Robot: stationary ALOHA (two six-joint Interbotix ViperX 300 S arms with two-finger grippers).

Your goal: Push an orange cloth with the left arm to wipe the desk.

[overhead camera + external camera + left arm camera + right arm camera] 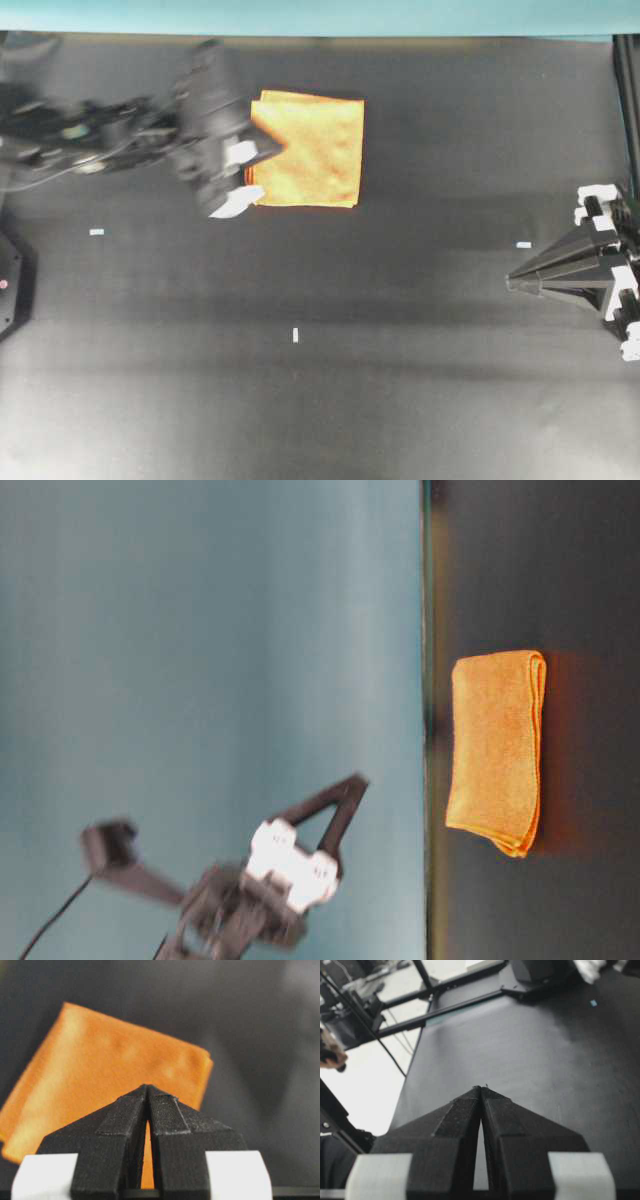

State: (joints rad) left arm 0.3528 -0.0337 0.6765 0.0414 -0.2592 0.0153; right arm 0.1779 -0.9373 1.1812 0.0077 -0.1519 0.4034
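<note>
Left gripper (275, 150) pressed together, tip in air well above desk, not yet at orange cloth (310, 150), which lies folded flat on desk (330, 400) near teal strip (320, 15). I judge wipe not yet begun; surface unswept. Right gripper (512, 283) pressed together, parked well apart.
</note>
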